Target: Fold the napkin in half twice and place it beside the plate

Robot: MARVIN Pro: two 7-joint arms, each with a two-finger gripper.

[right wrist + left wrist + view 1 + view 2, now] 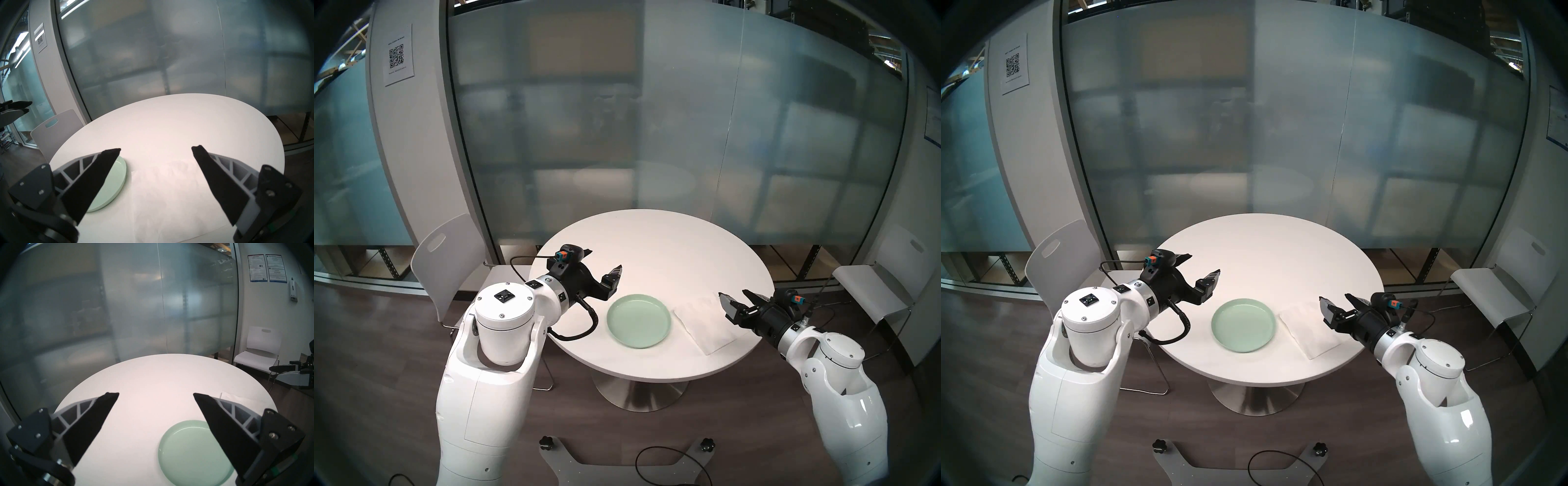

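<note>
The round white surface (653,244) is carrying everything. The napkin (704,325) is lying flat as a folded white rectangle just beside the plate (639,325), on its right, near the surface's right edge. The left tool (614,276) is hovering above the surface with jaws spread wide, gripping nothing. The right tool (736,300) is hanging over the napkin's right part, likewise gaping and empty.

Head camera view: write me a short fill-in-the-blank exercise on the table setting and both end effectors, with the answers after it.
1. The plate is pale ____.
2. The napkin lies flat on the plate's ____ side.
3. Both the left end effector and the right end effector are ____.
4. The table is ____ in shape.

Answers: green; right; open; round
</note>
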